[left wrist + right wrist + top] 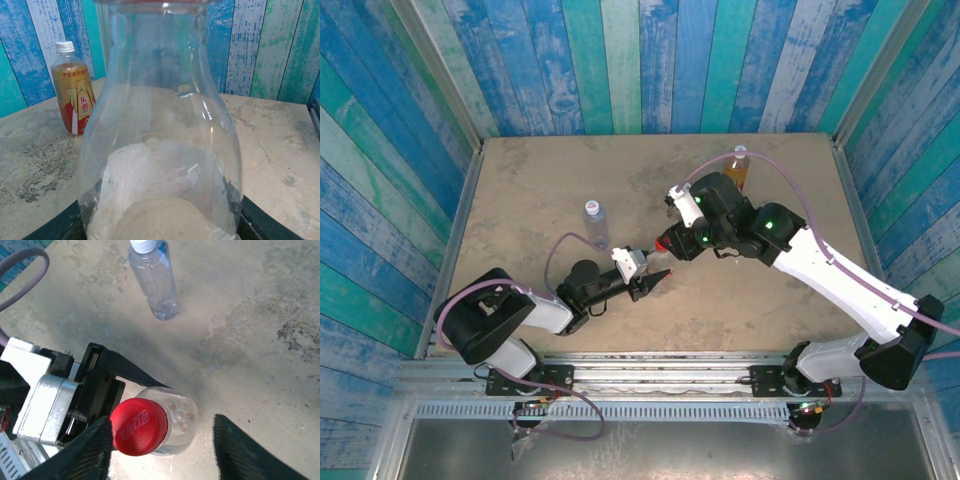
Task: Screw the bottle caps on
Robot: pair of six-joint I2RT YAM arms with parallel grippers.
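A clear bottle (160, 125) stands upright in the grip of my left gripper (160, 231), its dark fingers (47, 231) pressed on either side of the base. A bright red cap (139, 426) sits on this bottle's neck (181, 416). My right gripper (159, 452) hangs open over it. One of its fingers (82, 452) is right beside the cap and the other stands well apart. From above, the red cap (663, 243) lies between the left gripper (650, 280) and the right gripper (678, 240).
A clear bluish bottle (595, 222) with a pale cap (144, 245) stands left of the grippers. An amber bottle (738, 165) with an orange label and a white cap (64, 46) stands at the back right. Blue plank walls surround the table (520, 200).
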